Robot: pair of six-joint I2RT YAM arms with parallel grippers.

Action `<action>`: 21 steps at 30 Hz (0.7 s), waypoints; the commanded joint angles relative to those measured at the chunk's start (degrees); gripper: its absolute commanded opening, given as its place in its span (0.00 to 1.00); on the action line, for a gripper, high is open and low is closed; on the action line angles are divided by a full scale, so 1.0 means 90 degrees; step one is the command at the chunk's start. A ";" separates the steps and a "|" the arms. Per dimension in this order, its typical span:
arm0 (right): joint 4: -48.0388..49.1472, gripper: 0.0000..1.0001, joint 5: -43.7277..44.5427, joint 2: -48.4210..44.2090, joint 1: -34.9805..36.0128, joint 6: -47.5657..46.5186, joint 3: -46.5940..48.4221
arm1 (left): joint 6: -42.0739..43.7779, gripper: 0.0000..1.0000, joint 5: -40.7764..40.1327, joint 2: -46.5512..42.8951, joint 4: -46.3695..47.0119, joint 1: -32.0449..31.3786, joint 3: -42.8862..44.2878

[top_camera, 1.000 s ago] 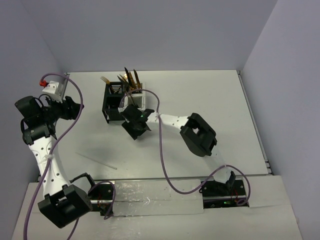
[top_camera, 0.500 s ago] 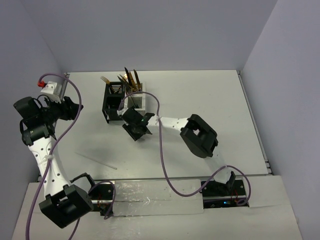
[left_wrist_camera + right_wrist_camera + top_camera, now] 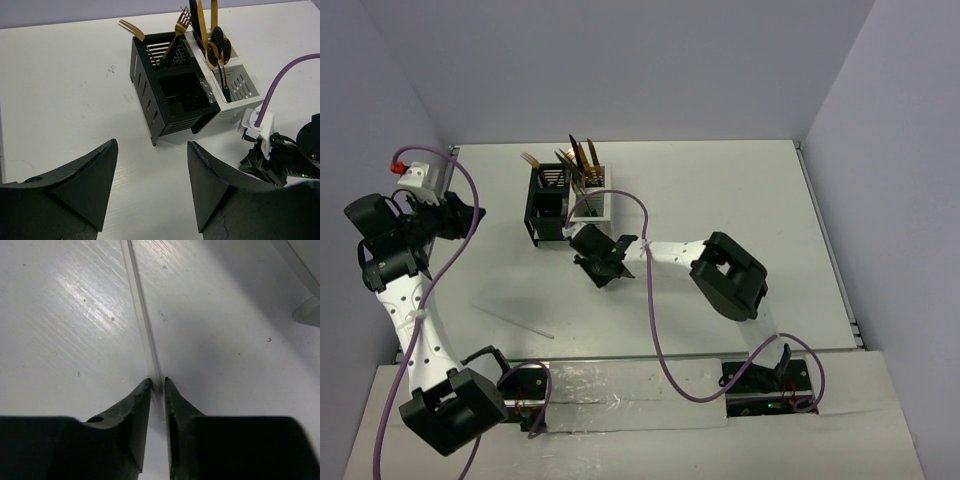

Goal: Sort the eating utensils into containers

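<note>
The black caddy (image 3: 548, 205) and the white caddy (image 3: 592, 203) stand joined at the back of the table. Gold-headed forks (image 3: 172, 40) lean in the black caddy's (image 3: 175, 95) far slot. Gold spoons and knives (image 3: 216, 47) stand in the white caddy (image 3: 242, 85). My right gripper (image 3: 596, 268) hovers low just in front of the caddies. Its fingers (image 3: 157, 382) are closed on a thin clear stick (image 3: 142, 325) that runs forward from the tips. My left gripper (image 3: 470, 215) is open and empty at the far left, and the left wrist view shows it (image 3: 152, 145) facing the caddies.
Another thin clear stick (image 3: 510, 322) lies on the table at the front left. Grey walls close in the table at the back and both sides. A purple cable (image 3: 645, 300) loops from the right arm over the table's middle.
My right gripper has drawn back from the caddies toward the front and right, staying low. The left arm has barely moved.
</note>
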 commanded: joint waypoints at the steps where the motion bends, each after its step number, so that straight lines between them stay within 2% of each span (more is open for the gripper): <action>1: -0.0482 0.21 0.0093 0.0237 0.0052 -0.0100 -0.0272 | 0.0013 0.67 0.0167 -0.0024 0.0207 0.0068 0.0028; 2: -0.0482 0.16 0.0064 0.0266 0.0062 -0.0120 -0.0292 | 0.0033 0.67 0.0158 -0.0024 0.0196 0.0068 0.0037; 7: -0.0472 0.11 -0.0093 0.0306 0.0111 -0.0169 -0.0390 | 0.0111 0.67 0.0070 -0.0014 0.0167 0.0107 0.0086; 10: -0.0570 0.00 -0.0103 0.0257 0.0198 -0.0198 -0.0419 | 0.0111 0.67 0.0079 -0.0014 0.0177 0.0126 0.0096; 13: -0.0755 0.00 -0.0151 0.0169 0.0238 -0.0081 -0.0652 | 0.0130 0.67 0.0079 -0.0015 0.0157 0.0146 0.0116; 21: -0.0872 0.00 -0.0288 -0.0934 0.0501 0.0173 -0.2049 | 0.0111 0.67 0.0109 0.0025 0.0206 0.0185 0.0096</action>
